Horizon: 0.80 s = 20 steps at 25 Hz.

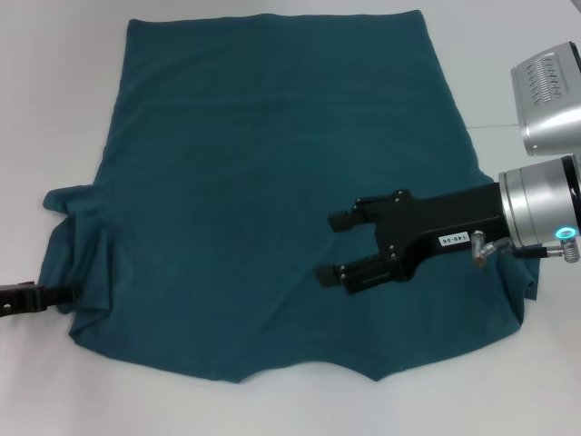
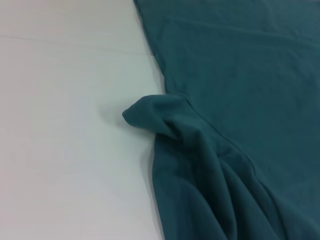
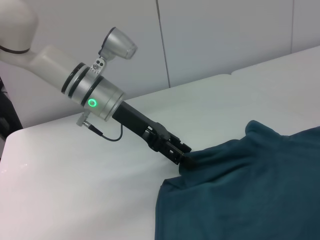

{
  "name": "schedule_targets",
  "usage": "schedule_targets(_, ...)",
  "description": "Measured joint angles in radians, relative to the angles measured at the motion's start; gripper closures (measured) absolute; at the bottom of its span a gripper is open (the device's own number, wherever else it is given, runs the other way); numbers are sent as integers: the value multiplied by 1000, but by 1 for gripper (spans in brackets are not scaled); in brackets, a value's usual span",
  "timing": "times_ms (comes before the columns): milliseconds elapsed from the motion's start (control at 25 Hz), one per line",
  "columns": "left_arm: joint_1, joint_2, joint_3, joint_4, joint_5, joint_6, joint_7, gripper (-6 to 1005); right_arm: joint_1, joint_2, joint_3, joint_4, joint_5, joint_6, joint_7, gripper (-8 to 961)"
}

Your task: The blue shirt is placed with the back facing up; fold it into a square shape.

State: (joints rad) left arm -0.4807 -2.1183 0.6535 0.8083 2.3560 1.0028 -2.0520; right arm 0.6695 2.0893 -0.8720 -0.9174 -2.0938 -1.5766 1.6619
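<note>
The blue shirt (image 1: 263, 191) lies spread flat on the white table (image 1: 54, 109), its plain side up; its near edge is notched and wavy, and its far edge runs straight. At the near left, the left gripper (image 1: 50, 295) reaches in from the edge of the head view. The right wrist view shows more: the left gripper (image 3: 184, 157) has its jaws open at the bunched left sleeve, where the cloth rises into a ridge. The left wrist view shows only the rumpled sleeve fold (image 2: 155, 112) against the table, with no fingers in sight. Farther in, on the right, the right gripper (image 1: 334, 245) hovers over the shirt's right half, its jaws spread apart and holding nothing. A small white label (image 1: 451, 241) on its black body carries print too small to read.
</note>
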Motion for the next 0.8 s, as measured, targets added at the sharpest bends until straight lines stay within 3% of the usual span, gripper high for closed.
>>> schedule_targets(480, 0, -1, -7, 0, -7, -3, -9, 251, -6, 0, 2, 3, 0, 19, -1, 39)
schedule_targets(600, -4, -2, -7, 0, -7, -4, -11, 451, -7, 0, 2, 3, 0, 20, 0, 39)
schedule_targets(800, -11, -2, -8, 0, -8, -2, -11, 690, -9, 0, 2, 3, 2, 22, 0, 40)
